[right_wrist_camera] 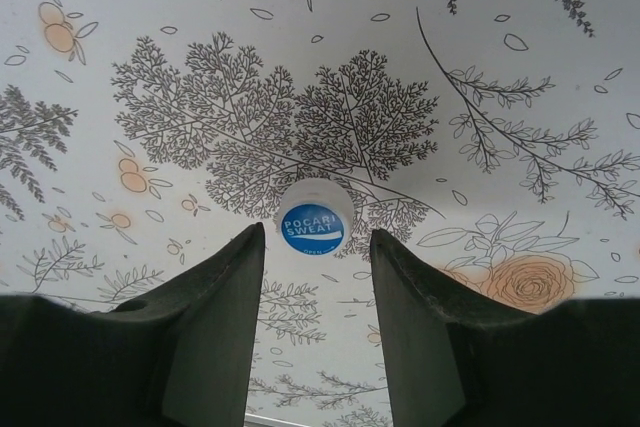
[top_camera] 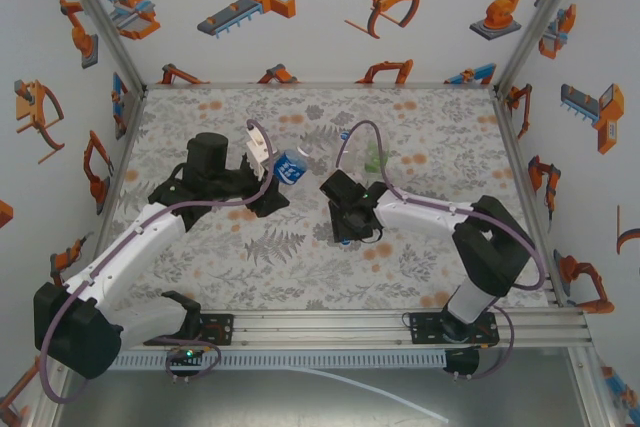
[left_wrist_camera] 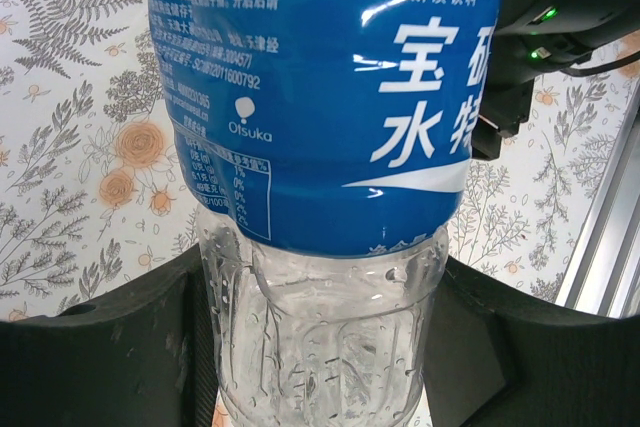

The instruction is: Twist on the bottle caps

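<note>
Bottle cap (right_wrist_camera: 313, 215), white with a round blue printed top, lay flat on the flower-patterned table (right_wrist_camera: 520, 77), directly in front of the right pincer (right_wrist_camera: 318, 252). It sat in line with the gap between the two dark fingers (right_wrist_camera: 215, 317), just past their tips. I could not tell whether either finger touched it. That pincer was released, its jaws standing apart with nothing between them. From above, the right pincer (top_camera: 345, 227) pointed down at the table (top_camera: 250, 247) near its middle.

Off to the right pincer's left and a little farther out, the left pincer (top_camera: 272, 175) was clenched on the blue-labelled bottle (top_camera: 291, 167). In the left wrist view the left pincer (left_wrist_camera: 320, 347) had its black fingers (left_wrist_camera: 100, 347) pressed against both sides of the clear ribbed part. The blue label of the bottle (left_wrist_camera: 320, 97), printed in white characters, rose just beyond the fingers. Its mouth was out of frame, so I could not tell whether it wore a cap. Past the bottle, the dark body of the right arm (left_wrist_camera: 545, 7) showed small green lights.

Farthest from the right pincer, straight out beyond it, a green-tinted bottle (top_camera: 375, 157) stood on the table, apart from both pincers.
</note>
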`<state>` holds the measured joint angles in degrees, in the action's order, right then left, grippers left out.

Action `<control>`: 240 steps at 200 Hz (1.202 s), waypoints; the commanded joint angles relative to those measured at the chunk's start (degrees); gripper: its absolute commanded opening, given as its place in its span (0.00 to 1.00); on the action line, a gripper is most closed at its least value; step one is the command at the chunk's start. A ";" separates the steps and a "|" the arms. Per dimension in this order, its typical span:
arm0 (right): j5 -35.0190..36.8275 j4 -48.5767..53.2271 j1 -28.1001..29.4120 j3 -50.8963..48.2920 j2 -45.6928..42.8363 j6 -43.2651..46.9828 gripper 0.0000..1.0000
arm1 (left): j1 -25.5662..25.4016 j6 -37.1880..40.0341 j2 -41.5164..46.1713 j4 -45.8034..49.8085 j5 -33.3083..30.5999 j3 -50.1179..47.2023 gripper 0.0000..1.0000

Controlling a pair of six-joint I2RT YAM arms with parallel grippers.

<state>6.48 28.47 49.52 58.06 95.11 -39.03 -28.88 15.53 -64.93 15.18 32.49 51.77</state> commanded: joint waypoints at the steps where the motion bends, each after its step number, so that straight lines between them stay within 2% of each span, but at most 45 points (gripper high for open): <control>1: -0.23 -0.28 0.51 1.77 1.31 -0.70 0.44 | -0.21 1.35 -0.24 0.95 0.29 2.20 0.00; 151: 3.10 0.23 1.76 2.85 3.67 -0.48 0.36 | -0.27 1.34 -0.82 1.48 0.20 2.55 0.00; 204: 3.43 0.52 1.98 2.84 3.03 -0.31 0.27 | -0.29 1.39 -0.82 1.64 0.18 2.63 0.00; 240: 4.24 -0.54 1.99 1.38 -2.72 2.07 0.19 | -0.56 3.17 -0.53 1.54 1.35 2.09 0.00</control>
<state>8.71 28.12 50.96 59.42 97.38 -38.89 -28.91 16.16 -65.49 16.34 32.36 52.40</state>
